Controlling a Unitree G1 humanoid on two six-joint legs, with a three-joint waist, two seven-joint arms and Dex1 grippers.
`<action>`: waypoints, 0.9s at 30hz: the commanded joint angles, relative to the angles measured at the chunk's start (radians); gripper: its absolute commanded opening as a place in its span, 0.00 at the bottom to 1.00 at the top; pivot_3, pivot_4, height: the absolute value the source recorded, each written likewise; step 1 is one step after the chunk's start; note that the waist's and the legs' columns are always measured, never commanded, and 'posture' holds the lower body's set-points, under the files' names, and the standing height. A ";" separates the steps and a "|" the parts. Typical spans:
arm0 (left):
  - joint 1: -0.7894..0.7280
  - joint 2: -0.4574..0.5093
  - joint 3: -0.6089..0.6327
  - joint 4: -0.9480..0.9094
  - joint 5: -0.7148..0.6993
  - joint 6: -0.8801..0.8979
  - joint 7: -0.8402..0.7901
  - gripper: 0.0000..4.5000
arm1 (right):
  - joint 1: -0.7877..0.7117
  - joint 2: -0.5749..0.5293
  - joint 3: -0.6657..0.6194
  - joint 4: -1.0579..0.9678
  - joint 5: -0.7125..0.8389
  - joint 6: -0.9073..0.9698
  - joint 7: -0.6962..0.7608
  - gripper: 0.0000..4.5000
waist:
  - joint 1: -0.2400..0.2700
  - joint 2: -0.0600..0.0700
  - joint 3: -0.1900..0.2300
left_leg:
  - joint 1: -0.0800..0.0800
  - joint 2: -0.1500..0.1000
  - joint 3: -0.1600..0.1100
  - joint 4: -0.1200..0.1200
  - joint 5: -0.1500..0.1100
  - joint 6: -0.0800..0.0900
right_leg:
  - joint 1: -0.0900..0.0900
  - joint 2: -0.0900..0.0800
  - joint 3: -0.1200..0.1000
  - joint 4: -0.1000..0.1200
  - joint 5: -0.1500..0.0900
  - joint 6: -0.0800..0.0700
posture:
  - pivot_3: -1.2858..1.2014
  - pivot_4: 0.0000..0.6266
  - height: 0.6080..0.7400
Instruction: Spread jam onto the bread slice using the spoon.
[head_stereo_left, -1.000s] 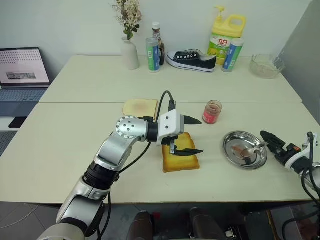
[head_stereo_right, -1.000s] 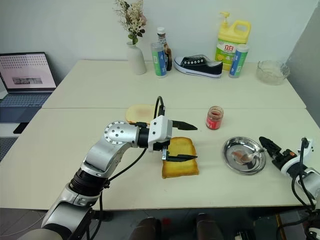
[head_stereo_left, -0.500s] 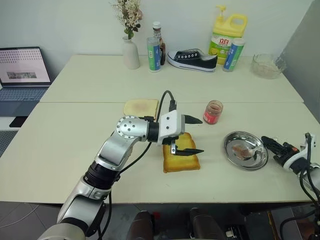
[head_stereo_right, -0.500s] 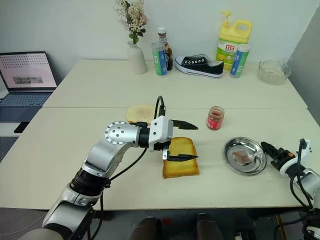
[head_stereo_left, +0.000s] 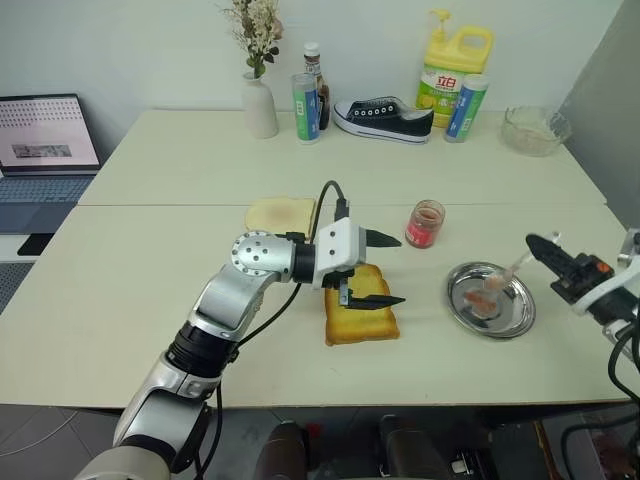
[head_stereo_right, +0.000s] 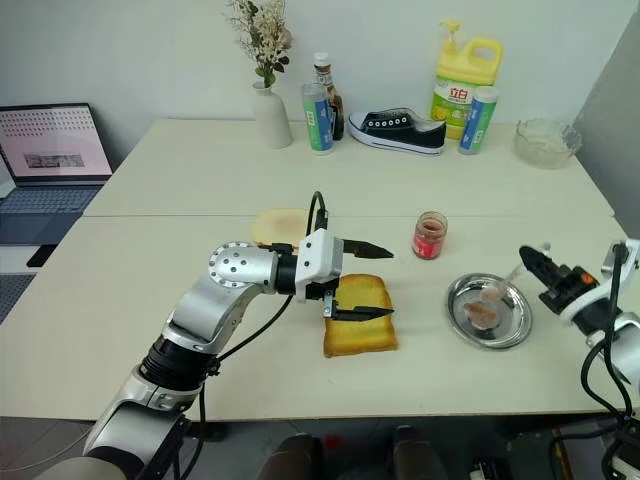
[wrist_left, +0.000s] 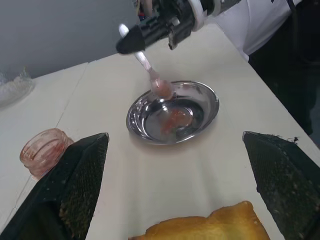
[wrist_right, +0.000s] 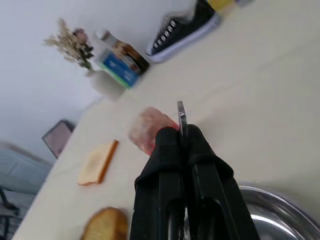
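Spoon (head_stereo_left: 503, 277) in closed right end effector (head_stereo_left: 537, 246)

two cream tables (head_stereo_left: 150, 260) pushed together before a plain white wall (head_stereo_left: 130, 50).

Bright, even indoor light, soft from above; faint shadows on tabletop (head_stereo_left: 150, 260). Steel dish (head_stereo_left: 490, 300) shows glare spots. Head views sharp w/ slight wide-angle bend at edges. Right wrist view soft, background motion-blurred. Left wrist view: near black fingers (wrist_left: 75, 185) out of focus.
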 joint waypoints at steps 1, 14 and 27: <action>0.002 -0.017 0.064 -0.050 -0.067 0.071 0.055 1.00 | -0.088 0.008 0.016 -0.097 0.082 -0.053 -0.122 0.01 | 0.002 0.000 0.000 | 0.000 0.000 0.000 0.000 0.000 0.000 | 0.000 0.000 0.000 0.000 0.000 0.000 | 0.52 0.24 1.00; 0.019 -0.116 0.170 -0.026 -0.142 0.223 0.278 1.00 | -0.462 0.065 0.450 0.129 -0.468 -0.327 -0.041 0.01 | 0.006 0.000 0.000 | -0.004 0.000 -0.001 -0.001 0.000 0.000 | -0.005 -0.001 -0.001 0.000 0.000 0.000 | 0.52 0.24 1.00; 0.058 -0.081 0.185 -0.111 -0.159 0.269 0.328 1.00 | -0.479 0.101 0.558 0.303 -0.791 -0.511 0.104 0.01 | 0.004 0.000 0.000 | -0.005 0.000 0.000 -0.002 0.000 0.000 | -0.006 -0.002 -0.002 0.000 0.003 -0.005 | 0.52 0.24 1.00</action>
